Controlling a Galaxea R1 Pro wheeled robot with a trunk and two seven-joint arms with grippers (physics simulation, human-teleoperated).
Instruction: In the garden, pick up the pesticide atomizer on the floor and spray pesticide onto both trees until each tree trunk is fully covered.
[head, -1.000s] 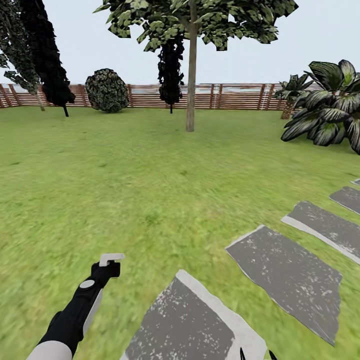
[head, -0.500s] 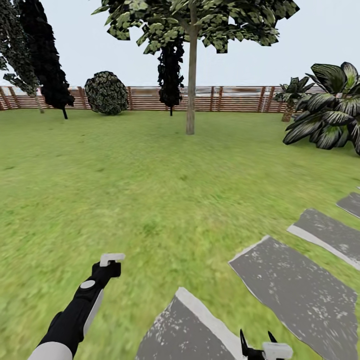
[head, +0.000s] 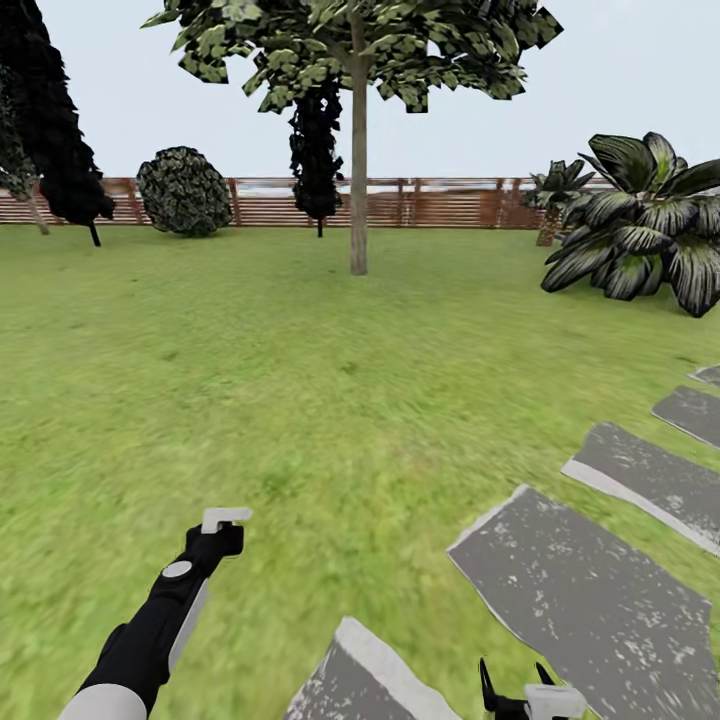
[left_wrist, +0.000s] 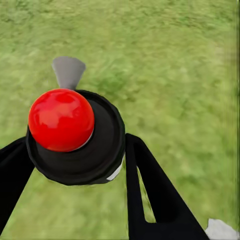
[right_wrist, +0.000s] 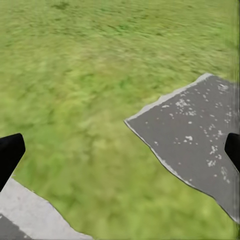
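The pesticide atomizer, a black round body with a red ball top and a grey nozzle, sits between the black fingers of my left gripper, which is shut on it. In the head view it is hidden by the gripper, held low over the lawn. A tree with a straight pale trunk and ragged foliage stands far ahead on the grass. My right gripper hangs open at the bottom edge, its fingertips wide apart over grass and paving.
Grey paving slabs run along the right of the lawn. A broad-leaved palm grows at the right, a round bush and dark trees by the brown slat fence at the back.
The whole view has shifted, so the camera moved: tree and fence sit further left. My right gripper has come further into view at the bottom. The left arm holds its pose.
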